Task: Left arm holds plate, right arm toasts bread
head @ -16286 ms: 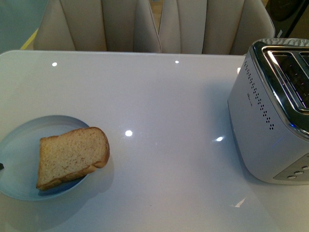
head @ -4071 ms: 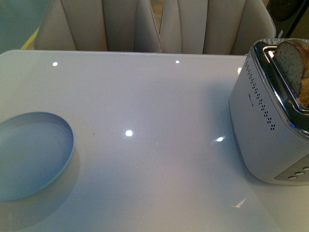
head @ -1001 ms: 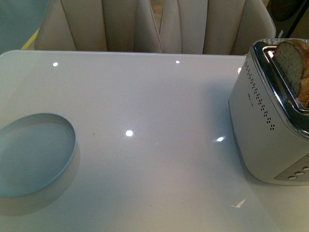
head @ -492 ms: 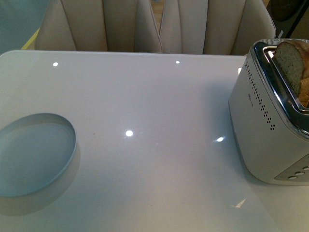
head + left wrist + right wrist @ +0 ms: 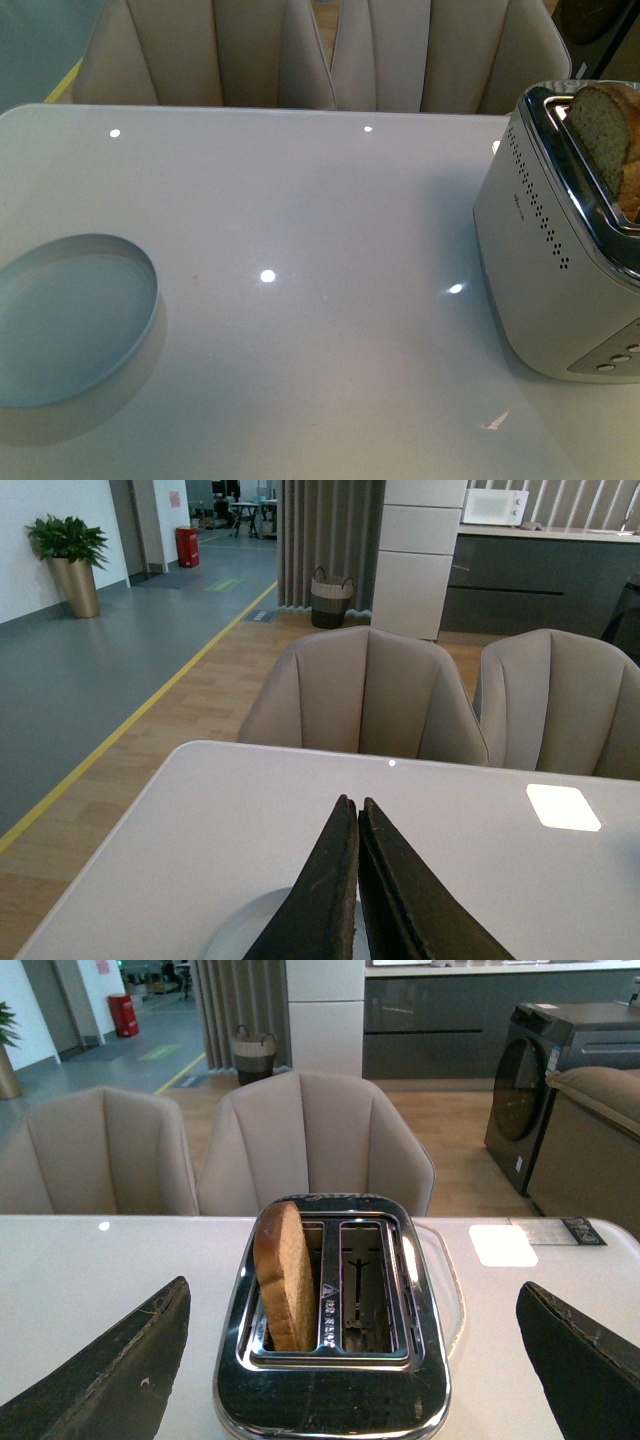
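**Inspector:** What do you have around the workstation?

**Operator:** I see a glossy white table (image 5: pixel 330 220) with ceiling lights reflected in it. Two beige upholstered chairs (image 5: pixel 365 695) are drawn up just behind its far edge.

**Inspector:** Floor?

**Operator:** Light wood near the table, then grey flooring past a yellow floor line (image 5: pixel 130 725).

**Inspector:** Further back?

**Operator:** A potted plant (image 5: pixel 70 560) against a white wall, a woven basket (image 5: pixel 330 597) beside grey curtains (image 5: pixel 325 540), dark cabinets with a white microwave (image 5: pixel 495 505) on top, and a dark front-loading washer (image 5: pixel 545 1070).
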`<action>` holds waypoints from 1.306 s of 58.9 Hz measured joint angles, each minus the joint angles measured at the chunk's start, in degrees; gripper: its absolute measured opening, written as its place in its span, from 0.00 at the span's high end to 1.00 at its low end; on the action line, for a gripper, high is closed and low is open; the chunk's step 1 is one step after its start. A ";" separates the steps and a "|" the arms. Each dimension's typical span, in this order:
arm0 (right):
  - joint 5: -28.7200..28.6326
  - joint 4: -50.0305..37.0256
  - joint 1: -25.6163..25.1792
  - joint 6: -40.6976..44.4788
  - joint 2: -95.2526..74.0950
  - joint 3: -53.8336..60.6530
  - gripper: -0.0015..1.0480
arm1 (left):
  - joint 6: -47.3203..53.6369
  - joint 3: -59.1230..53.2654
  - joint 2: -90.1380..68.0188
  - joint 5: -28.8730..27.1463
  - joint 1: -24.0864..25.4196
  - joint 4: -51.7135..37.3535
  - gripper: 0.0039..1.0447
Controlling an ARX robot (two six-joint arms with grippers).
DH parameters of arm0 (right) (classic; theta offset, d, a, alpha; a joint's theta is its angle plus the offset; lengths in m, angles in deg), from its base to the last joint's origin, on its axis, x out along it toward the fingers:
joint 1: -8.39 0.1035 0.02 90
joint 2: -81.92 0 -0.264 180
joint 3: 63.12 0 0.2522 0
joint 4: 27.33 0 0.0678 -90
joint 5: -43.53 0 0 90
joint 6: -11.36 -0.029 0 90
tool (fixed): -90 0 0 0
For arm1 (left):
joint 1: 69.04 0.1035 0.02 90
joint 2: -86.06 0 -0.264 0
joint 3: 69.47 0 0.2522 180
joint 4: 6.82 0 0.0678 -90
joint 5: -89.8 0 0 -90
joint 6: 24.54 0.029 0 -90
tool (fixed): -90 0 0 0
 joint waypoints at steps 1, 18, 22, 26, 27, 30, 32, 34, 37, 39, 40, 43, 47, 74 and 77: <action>0.00 0.00 0.00 0.00 0.00 0.00 0.08 | 0.00 0.00 0.02 0.00 0.00 0.02 0.97; 0.00 0.00 0.00 0.00 0.00 0.00 0.08 | 0.00 0.00 0.11 0.00 0.00 0.11 0.97; 0.00 0.00 0.00 0.00 0.00 0.00 0.08 | 0.00 0.00 0.11 0.00 0.00 0.11 0.97; 0.00 0.00 0.00 0.00 0.00 0.00 0.08 | 0.00 0.00 0.11 0.00 0.00 0.11 0.82; 0.00 0.00 0.00 0.00 0.00 0.00 0.08 | -0.02 0.00 0.11 0.00 0.00 0.11 0.79; 0.00 0.00 0.00 0.00 0.00 0.00 0.08 | -0.02 0.00 0.11 0.00 0.00 0.11 0.65; 0.00 0.00 0.00 0.00 0.00 0.00 0.08 | 0.00 0.00 0.11 0.00 0.00 0.11 0.57; 0.00 0.00 0.00 0.00 0.00 0.00 0.08 | 0.00 0.00 0.11 0.00 0.00 0.11 0.47; 0.00 0.00 0.00 0.00 0.00 0.00 0.08 | 0.00 0.00 0.11 0.00 0.00 0.11 0.35; 0.00 0.00 0.00 0.00 0.00 0.00 0.08 | 0.00 0.00 0.11 0.00 0.00 0.11 0.25; 0.00 0.00 0.00 0.00 0.00 0.00 0.08 | 0.00 0.00 0.11 0.00 0.00 0.11 0.21; 0.00 0.00 0.00 0.00 0.00 0.00 0.08 | 0.00 0.00 0.11 0.00 0.00 0.11 0.08; 0.00 0.00 0.00 0.00 0.00 0.00 0.08 | 0.09 0.00 0.11 0.00 0.00 0.11 0.07; 0.00 0.00 0.00 0.00 0.00 0.00 0.08 | 0.11 0.00 0.11 0.00 0.00 0.11 0.07; 0.00 0.00 0.00 0.00 0.00 0.00 0.08 | 0.11 0.00 0.11 0.00 0.00 0.11 0.07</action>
